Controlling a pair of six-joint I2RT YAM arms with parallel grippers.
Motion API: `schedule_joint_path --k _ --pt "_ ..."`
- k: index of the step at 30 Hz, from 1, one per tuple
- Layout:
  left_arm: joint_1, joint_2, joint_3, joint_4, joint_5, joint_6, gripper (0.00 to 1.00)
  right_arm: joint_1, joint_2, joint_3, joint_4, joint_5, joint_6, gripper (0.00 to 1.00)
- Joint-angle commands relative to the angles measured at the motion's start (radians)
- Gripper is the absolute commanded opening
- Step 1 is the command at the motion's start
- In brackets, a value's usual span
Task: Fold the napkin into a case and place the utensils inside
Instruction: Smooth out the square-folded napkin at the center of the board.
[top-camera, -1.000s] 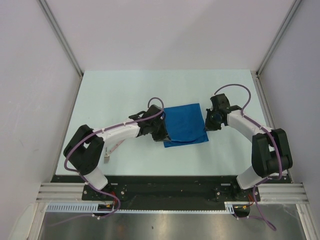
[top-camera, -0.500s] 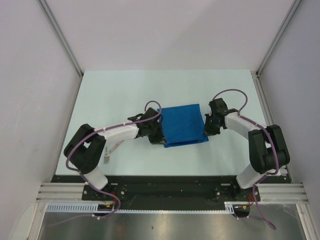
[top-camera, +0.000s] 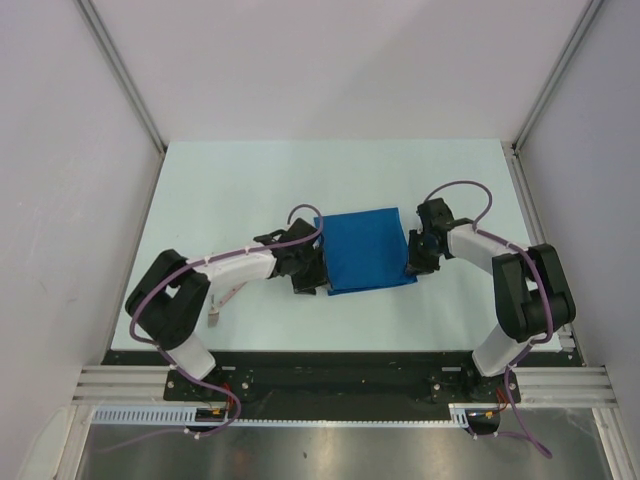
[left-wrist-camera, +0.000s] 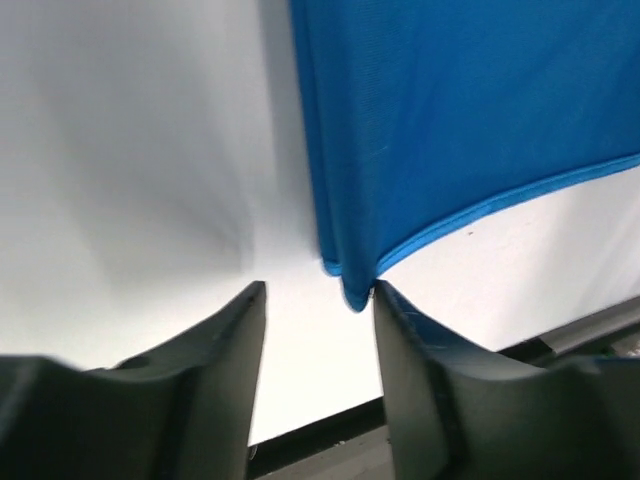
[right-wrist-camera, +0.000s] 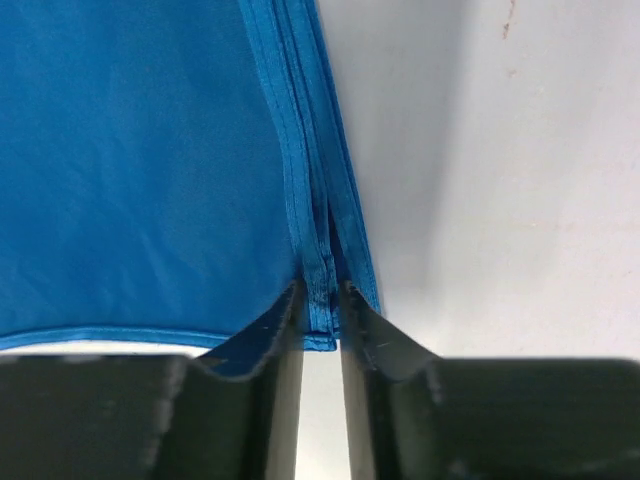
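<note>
In the middle of the tabletop (top-camera: 250, 180) the folded napkin (top-camera: 365, 250) lies flat. Your left hand (left-wrist-camera: 319, 292) has just sprung wide off its corner. Your right hand (right-wrist-camera: 320, 295) sits narrow around the hem, and you can't tell if it still grips. This fold looks finished.

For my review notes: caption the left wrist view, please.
Left gripper, jaws parted, at a corner of the folded napkin.
</note>
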Motion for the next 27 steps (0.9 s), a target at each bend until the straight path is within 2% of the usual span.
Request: schedule_joint_path --k 1,4,6,10,11,14,15,16,21,25,27 --pt "0.003 -0.13 0.05 -0.106 -0.107 0.092 0.55 0.004 -0.021 0.031 -0.015 -0.01 -0.009 0.36" --pt "0.003 -0.171 0.075 -0.074 -0.101 0.122 0.53 0.004 -0.062 0.06 -0.061 0.019 -0.01 0.46" --pt "0.003 -0.166 0.076 -0.017 -0.015 0.128 0.47 0.01 -0.094 0.075 -0.087 0.05 -0.014 0.51" --pt "0.003 -0.049 0.111 0.09 0.135 0.123 0.22 0.024 -0.086 0.095 -0.076 -0.006 -0.009 0.55" --pt "0.003 0.0 0.116 0.104 0.147 0.116 0.19 0.021 -0.075 0.086 -0.067 -0.06 -0.009 0.55" --pt "0.003 0.049 0.098 0.127 0.163 0.111 0.13 0.009 -0.046 0.045 0.008 -0.128 -0.003 0.38" --pt "0.003 0.054 0.072 0.133 0.16 0.111 0.11 -0.005 -0.038 0.022 0.018 -0.137 -0.004 0.26" --pt "0.005 0.051 0.056 0.143 0.151 0.111 0.11 -0.011 -0.021 0.011 0.033 -0.137 -0.006 0.21" --pt "0.012 0.069 -0.005 0.173 0.12 0.122 0.11 -0.054 0.013 -0.063 0.108 -0.131 -0.015 0.15" --pt "0.012 0.1 0.009 0.207 0.158 0.137 0.12 -0.055 0.036 -0.04 0.087 -0.077 -0.034 0.14" --pt "0.011 0.079 0.009 0.209 0.155 0.143 0.16 -0.052 0.019 -0.021 0.07 -0.07 -0.041 0.14"
